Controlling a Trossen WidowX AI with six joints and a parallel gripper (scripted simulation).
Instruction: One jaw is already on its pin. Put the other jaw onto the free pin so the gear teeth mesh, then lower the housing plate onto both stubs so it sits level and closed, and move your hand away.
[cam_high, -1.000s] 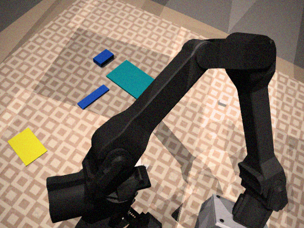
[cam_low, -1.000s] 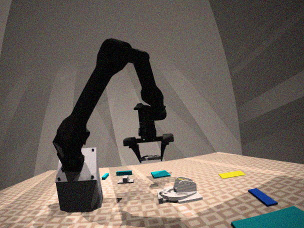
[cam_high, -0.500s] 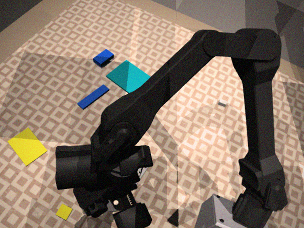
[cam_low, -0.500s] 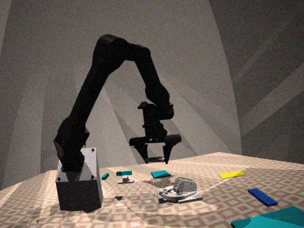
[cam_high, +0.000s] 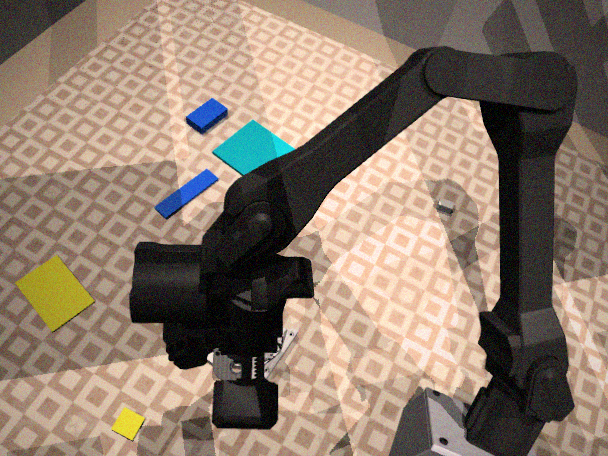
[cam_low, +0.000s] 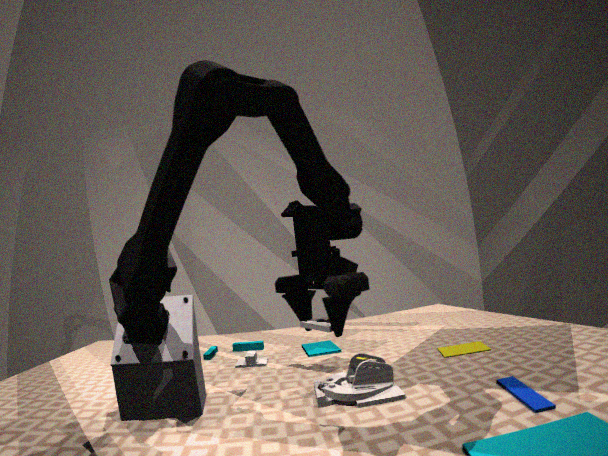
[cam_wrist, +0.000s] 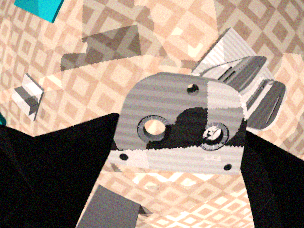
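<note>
Well inside the tabletop (cam_high: 375, 320) (cam_low: 250, 425) (cam_wrist: 175, 30) edges, my gripper (cam_high: 230, 367) (cam_low: 323, 327) (cam_wrist: 179, 128) pinches the housing plate (cam_high: 222, 364) (cam_low: 316, 326) (cam_wrist: 170, 95) by opposite sides, sensibly, since I judge it light, stiff and prone to slip.

Plate (cam_high: 225, 365) (cam_low: 316, 326) (cam_wrist: 165, 100) held up off the base (cam_low: 385, 397) (cam_wrist: 229, 42), housing unclosed.
The plate is thin and grey, with rounded corners along one side, two large ringed openings and smaller dark holes; it is gripped by opposite edges between the jaws (cam_low: 321, 330) (cam_wrist: 180, 132), nearly flat, well above the bench. The pale, ribbed base lies flat on the bench, carrying grey parts with two tall, round-topped pads (cam_low: 377, 374) (cam_wrist: 250, 67) standing upright side by side, a gap between them. Whether the teeth mesh is too small to tell.
</note>
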